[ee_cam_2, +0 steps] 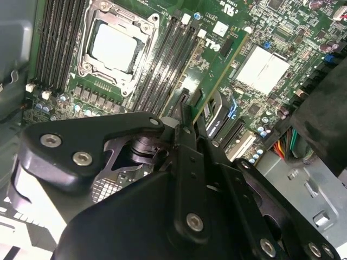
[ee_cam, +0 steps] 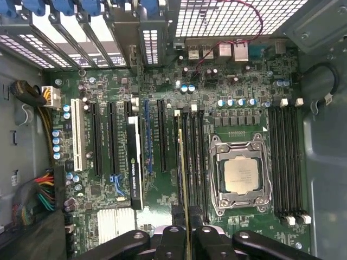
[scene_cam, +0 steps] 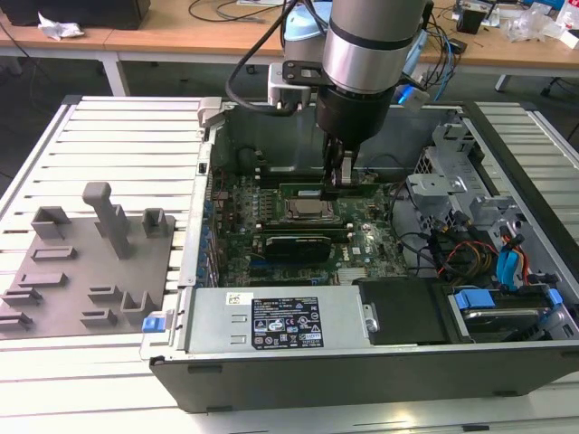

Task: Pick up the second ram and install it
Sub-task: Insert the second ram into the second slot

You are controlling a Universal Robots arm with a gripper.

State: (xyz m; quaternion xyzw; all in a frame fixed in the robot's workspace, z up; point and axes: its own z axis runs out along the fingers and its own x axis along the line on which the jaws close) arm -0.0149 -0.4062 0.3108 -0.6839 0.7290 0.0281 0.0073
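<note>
On the exterior view's left you've got the grey fixture tray lying on the slatted table, with its posts and pockets standing up. Just to its right sits the open computer case, and inside it the green motherboard. Your arm comes straight down into the case from above, and the gripper is low over the board, beside the processor socket.

Look at the second wrist view: the gripper is clamped on the second ram, a thin green stick seen at a slant, running away from the fingertips across the board. Its far length lies along the bank of black memory slots next to the processor socket. You can't tell from here whether its lower edge is touching a slot or just above it.

In the first wrist view the second ram shows as a narrow line, pinched between the fingers, directly over the slot bank on the side of the processor socket that faces the expansion slots. The other memory slots sit on the socket's far side, white clips at their ends.
</note>
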